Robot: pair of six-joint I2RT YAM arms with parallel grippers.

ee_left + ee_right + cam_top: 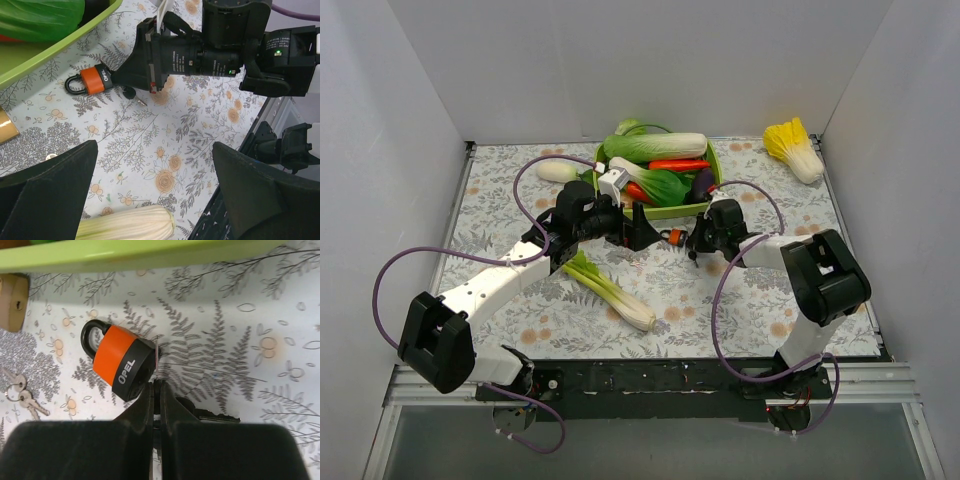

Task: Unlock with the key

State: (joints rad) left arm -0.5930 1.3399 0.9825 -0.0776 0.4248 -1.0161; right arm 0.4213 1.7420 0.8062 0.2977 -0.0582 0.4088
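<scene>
Jaws of the right gripper [156, 390] pinch shut on the small black-headed metal key [202, 413] beside the orange-and-black padlock [117, 362]; left gripper [155, 150] jaws gape wide, empty.

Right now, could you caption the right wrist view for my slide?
Closed claw at the orange padlock, dark key beside it.

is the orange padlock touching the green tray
Apart. Right wrist view: patterned cloth shows between the orange padlock and the green tray.
</scene>
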